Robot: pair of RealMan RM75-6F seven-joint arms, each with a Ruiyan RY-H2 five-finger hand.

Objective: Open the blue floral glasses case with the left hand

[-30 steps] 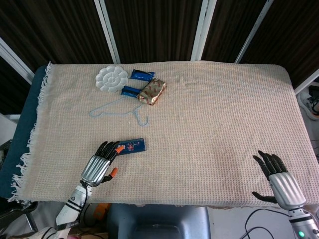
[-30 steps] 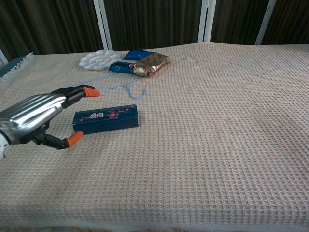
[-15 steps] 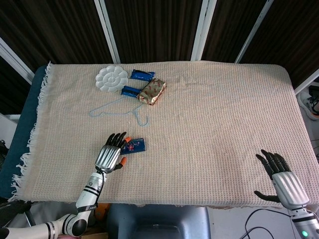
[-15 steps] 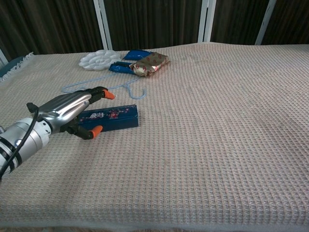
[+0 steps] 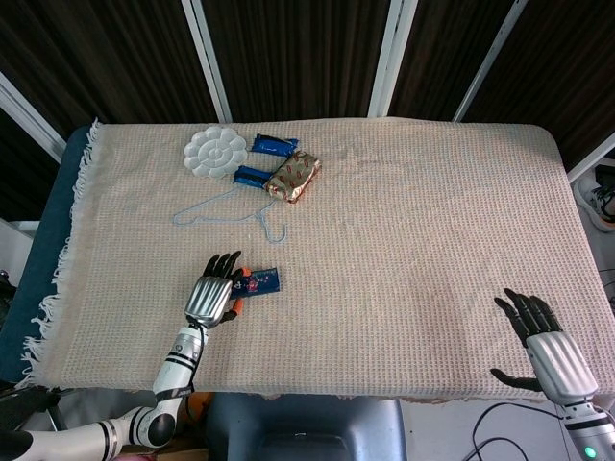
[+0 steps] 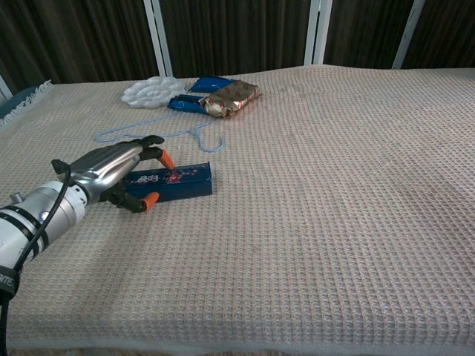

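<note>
The blue floral glasses case (image 6: pixel 172 182) lay flat and closed near the front left of the counter (image 5: pixel 423 240). The left hand (image 5: pixel 213 294) covered its left end, fingers (image 6: pixel 159 158) curled over the top, thumb at the near side. The right hand (image 5: pixel 546 344) hovered at the front right edge, fingers spread, holding nothing.

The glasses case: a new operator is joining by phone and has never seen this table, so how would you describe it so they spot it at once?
On the cream woven tablecloth, look near the front left, where the left hand rests over one end. The glasses case is a long, flat, dark blue box with a small floral print, lying apart from the plain blue packets at the back.
</note>
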